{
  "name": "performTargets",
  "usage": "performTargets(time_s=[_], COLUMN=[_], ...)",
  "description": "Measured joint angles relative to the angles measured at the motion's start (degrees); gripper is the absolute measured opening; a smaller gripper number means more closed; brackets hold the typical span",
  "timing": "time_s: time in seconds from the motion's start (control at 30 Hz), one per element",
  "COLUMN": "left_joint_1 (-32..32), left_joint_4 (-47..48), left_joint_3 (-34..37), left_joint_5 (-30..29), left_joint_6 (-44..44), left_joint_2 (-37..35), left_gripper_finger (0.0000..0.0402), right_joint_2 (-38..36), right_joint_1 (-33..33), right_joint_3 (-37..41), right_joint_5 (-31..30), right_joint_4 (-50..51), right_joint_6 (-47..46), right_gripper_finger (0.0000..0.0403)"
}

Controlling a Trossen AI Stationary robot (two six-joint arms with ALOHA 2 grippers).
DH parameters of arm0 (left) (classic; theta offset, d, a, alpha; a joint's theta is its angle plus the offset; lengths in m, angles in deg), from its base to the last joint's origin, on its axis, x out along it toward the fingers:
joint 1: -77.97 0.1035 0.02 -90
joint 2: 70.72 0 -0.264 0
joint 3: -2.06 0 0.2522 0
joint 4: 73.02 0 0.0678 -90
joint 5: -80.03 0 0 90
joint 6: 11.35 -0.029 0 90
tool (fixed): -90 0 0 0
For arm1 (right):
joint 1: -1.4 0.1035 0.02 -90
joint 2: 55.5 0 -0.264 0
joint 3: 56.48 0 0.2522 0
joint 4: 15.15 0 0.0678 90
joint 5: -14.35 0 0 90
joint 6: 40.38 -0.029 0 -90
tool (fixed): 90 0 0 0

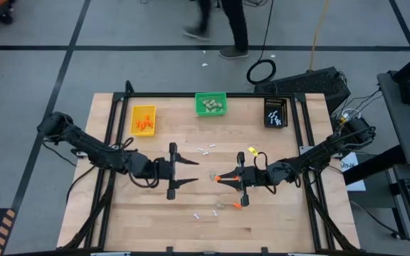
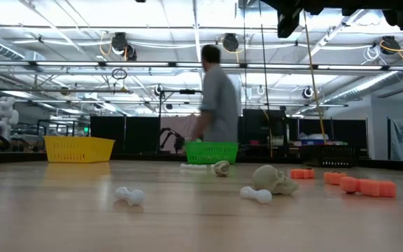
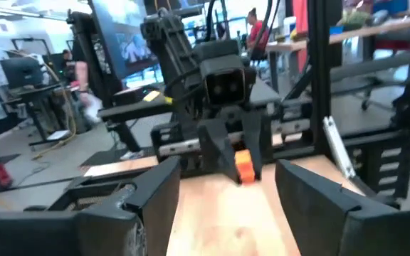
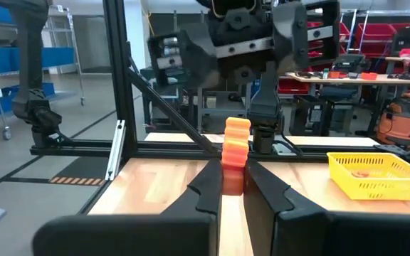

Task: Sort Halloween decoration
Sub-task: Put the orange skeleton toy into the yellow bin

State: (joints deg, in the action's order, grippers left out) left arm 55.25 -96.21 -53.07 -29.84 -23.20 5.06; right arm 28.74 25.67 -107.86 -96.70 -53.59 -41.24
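My right gripper (image 1: 220, 178) (image 4: 233, 186) is at the table's middle, pointing toward the left edge, shut on a bright orange piece (image 4: 235, 151). My left gripper (image 1: 195, 173) (image 3: 226, 206) faces it from a short distance with its fingers part open and touches nothing. The orange piece (image 3: 244, 167) shows between the two grippers in the left wrist view. Loose on the wood lie white sticks (image 1: 206, 149) (image 2: 256, 194), a beige skull-like lump (image 2: 275, 180) and more orange bits (image 2: 368, 187). The yellow bin (image 1: 143, 119) holds orange bits, the green bin (image 1: 211, 104) beige lumps, the black bin (image 1: 276, 112) white sticks. My right gripper pinches the orange piece by its lower end (image 4: 233, 178) between its two fingertips. The fingers lie about level and come from the table's right side. The rest of the piece sticks up and out past the fingertips (image 4: 212, 186), off the table.
The three bins stand in a row along the far edge. A small yellow object (image 1: 252, 151) lies beside the right arm. A dark frame rail (image 1: 212, 94) runs around the table. A person (image 2: 219, 98) walks past behind the far edge.
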Motion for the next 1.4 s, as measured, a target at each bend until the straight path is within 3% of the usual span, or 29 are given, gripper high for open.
performTargets(time_s=[0.2, 0.53, 0.87, 1.23, 1.4], left_joint_1=[1.5, 1.4, 3.7, 3.9, 4.0], left_joint_4=[-0.3, -6.3, -9.7, -15.8, -16.2], left_joint_3=[-3.0, -6.6, -6.6, -6.6, -6.6], left_joint_5=[4.4, 4.8, 5.0, 6.9, 7.7], left_joint_6=[2.5, 2.6, 8.4, 6.4, 5.0], left_joint_2=[4.1, 13.4, 16.6, 19.5, 19.5], left_gripper_finger=[0.0231, 0.0231, 0.0231, 0.0229, 0.0196], right_joint_2=[0.0, 0.0, 0.0, 0.0, 0.0], right_joint_1=[0.0, 0.0, 0.0, 0.0, 0.0], right_joint_3=[0.0, 0.0, 0.0, 0.0, 0.0], right_joint_5=[-0.1, -0.1, -0.1, -0.1, -0.1], right_joint_4=[0.1, 0.3, 0.3, 0.4, 0.4], right_joint_6=[1.1, 1.8, 3.1, 3.1, 3.1], right_gripper_finger=[0.002, 0.002, 0.002, 0.002, 0.002])
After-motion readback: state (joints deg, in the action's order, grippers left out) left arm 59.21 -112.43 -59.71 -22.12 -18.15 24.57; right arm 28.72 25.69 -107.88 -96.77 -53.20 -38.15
